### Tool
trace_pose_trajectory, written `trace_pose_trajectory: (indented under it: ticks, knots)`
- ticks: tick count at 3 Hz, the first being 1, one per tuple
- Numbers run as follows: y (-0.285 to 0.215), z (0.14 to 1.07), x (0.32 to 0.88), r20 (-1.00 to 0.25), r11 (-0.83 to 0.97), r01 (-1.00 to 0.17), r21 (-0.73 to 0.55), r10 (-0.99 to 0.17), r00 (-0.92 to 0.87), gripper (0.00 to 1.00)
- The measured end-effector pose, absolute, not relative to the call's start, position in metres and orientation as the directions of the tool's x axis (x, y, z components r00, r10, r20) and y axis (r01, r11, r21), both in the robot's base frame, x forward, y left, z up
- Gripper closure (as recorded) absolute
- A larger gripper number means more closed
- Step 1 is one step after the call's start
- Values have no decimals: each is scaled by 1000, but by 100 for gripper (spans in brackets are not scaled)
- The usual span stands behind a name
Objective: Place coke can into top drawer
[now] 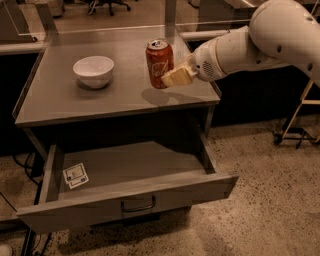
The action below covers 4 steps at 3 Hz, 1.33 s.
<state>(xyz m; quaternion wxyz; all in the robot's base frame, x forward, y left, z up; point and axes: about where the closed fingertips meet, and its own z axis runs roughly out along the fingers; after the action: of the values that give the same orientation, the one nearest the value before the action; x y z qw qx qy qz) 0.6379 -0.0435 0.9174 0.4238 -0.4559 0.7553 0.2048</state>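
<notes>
The red coke can (159,64) stands upright over the right part of the grey cabinet top (60,102), with its shadow on the surface just below it. My gripper (172,75) reaches in from the right on the white arm (250,42). It is closed around the can's right side, and one beige finger (178,77) shows in front of the can. The top drawer (125,175) below is pulled wide open, with a small white tag (75,175) lying at its left. Its flat front panel carries a dark handle (137,205).
A white bowl (93,71) sits on the cabinet top left of the can. A metal post (170,15) rises behind the can. A stand's legs (295,125) are on the speckled floor at the right.
</notes>
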Motion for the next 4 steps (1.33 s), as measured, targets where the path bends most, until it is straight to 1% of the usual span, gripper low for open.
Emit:
trace_pose_trajectory:
  ticks: [2,4]
  knots:
    - [-43,920,642,-825,496,-863,-93,-523,-211,100]
    - [-61,902,582,-821,551,-834,-23,-486,-298,100]
